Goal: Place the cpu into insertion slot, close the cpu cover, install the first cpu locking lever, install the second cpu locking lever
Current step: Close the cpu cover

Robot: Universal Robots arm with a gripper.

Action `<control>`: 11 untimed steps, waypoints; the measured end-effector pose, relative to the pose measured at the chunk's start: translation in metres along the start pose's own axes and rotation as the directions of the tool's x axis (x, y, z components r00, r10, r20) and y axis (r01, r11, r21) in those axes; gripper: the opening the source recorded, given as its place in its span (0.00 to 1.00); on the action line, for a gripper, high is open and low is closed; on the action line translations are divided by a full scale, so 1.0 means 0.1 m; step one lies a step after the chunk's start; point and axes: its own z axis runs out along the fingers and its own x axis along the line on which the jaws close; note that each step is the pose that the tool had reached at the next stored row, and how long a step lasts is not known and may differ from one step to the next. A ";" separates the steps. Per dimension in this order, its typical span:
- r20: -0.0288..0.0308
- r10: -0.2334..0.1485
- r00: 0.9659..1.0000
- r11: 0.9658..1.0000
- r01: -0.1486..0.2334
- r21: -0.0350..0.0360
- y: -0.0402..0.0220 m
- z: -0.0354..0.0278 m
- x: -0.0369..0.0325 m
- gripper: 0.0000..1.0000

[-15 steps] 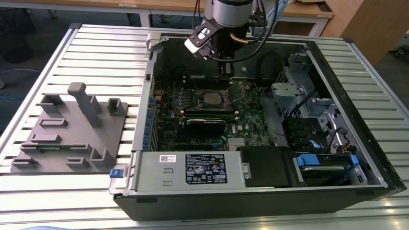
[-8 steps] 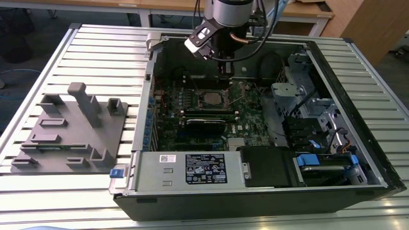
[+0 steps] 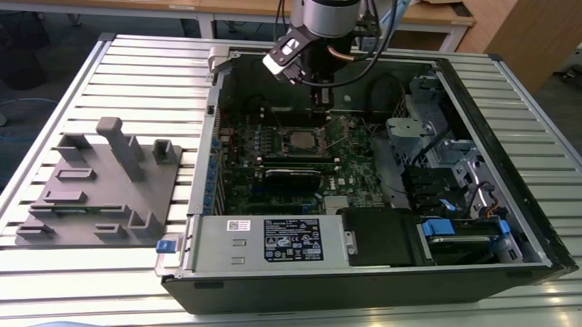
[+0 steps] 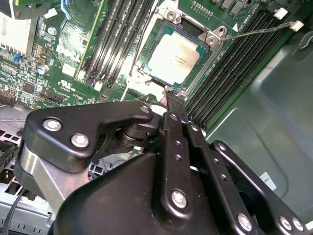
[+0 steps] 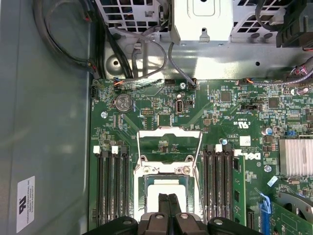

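The cpu (image 4: 178, 56) lies flat in the insertion slot (image 3: 300, 139), its silver-grey top up; in the first wrist view the cpu (image 5: 166, 188) sits just beyond my fingertips. The cpu cover (image 5: 168, 132) stands swung open past the slot, with green board showing through its window. A thin wire locking lever (image 4: 254, 32) sticks out, unlatched. My gripper (image 4: 172, 94) is shut with nothing between the fingers, its tips at the near edge of the socket. In the exterior view the gripper (image 3: 324, 109) hangs inside the open case above the board.
Black memory slots (image 5: 111, 186) flank the socket on both sides. A silver heat sink (image 5: 296, 156) and cables (image 5: 146, 54) lie nearby. Around the board are the case walls, a power supply (image 3: 272, 238) and a drive cage (image 3: 454, 157). A grey fixture block (image 3: 100, 184) sits on the exterior view's left.
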 end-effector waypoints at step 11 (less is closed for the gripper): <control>0.000 0.000 1.000 1.000 0.000 0.000 0.019 0.002 0.002 0.10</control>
